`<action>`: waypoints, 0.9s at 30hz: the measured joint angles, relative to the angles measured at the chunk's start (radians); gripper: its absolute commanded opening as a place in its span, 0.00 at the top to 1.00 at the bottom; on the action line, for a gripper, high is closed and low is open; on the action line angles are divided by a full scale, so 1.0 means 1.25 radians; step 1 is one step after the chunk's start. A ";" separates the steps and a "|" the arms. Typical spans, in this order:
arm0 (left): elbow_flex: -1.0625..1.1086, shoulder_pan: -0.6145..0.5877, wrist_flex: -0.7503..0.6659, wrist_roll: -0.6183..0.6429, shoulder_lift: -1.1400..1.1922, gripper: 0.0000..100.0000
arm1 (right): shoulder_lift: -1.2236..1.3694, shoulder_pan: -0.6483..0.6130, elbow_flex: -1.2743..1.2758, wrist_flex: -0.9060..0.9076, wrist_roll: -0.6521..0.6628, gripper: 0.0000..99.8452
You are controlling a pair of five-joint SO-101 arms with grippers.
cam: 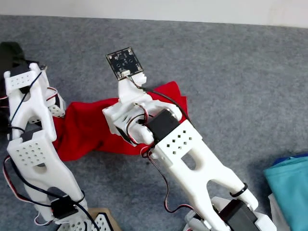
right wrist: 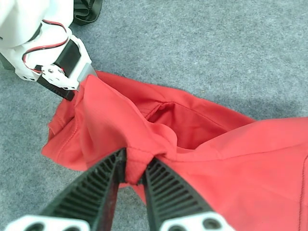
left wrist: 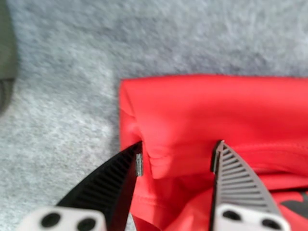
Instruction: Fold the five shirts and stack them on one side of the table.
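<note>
A grey, felt-like worktop (cam: 240, 72) fills the scene, its nap plain in both wrist views (left wrist: 72, 48) (right wrist: 216, 48). A dark, rounded object (cam: 10, 53) sits at the worktop's left edge. A tan, cardboard-like piece (cam: 109, 221) lies at its near edge. A pale wall strip (cam: 192, 9) runs along its far edge.

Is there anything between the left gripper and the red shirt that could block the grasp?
Nothing visible does. The left gripper stands open with a raised fold of the red shirt between its jaws, near the shirt's edge. The right gripper is shut on another fold.
</note>
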 measured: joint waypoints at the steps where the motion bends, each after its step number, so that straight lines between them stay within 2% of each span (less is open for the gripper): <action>1: 0.000 -0.005 -0.002 0.000 0.000 0.75 | 0.000 0.000 0.000 0.000 0.000 0.99; 16: 0.000 -0.007 -0.014 -0.022 0.000 0.76 | 0.000 0.000 0.000 0.000 0.000 0.99; 21: 0.000 0.015 -0.014 -0.022 0.000 0.82 | 0.000 0.000 0.000 0.000 0.000 0.99; 27: 0.000 0.023 -0.014 -0.022 0.000 0.81 | 0.000 0.000 0.000 0.000 0.000 0.99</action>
